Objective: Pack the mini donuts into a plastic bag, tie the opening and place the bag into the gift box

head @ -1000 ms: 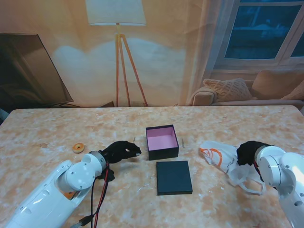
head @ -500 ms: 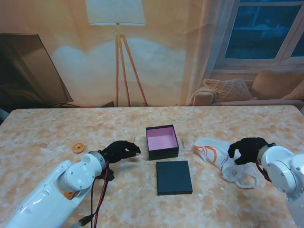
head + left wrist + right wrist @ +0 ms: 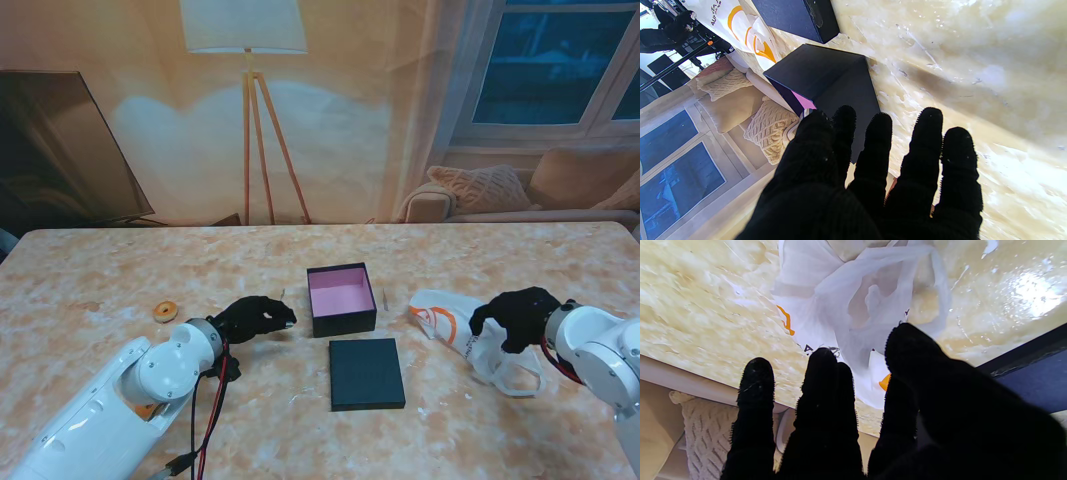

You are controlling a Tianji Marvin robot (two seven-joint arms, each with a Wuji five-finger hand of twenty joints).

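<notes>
My right hand (image 3: pixel 515 316) hovers, fingers spread, over the plastic bag (image 3: pixel 450 325); its orange-and-black print is only partly readable. My left hand (image 3: pixel 255 318) holds nothing, fingers loosely apart.

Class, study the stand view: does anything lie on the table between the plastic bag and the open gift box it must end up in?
Nothing visible does. The plastic bag lies right of the gift box, bare table between them. The lid lies nearer to me, aside.
</notes>
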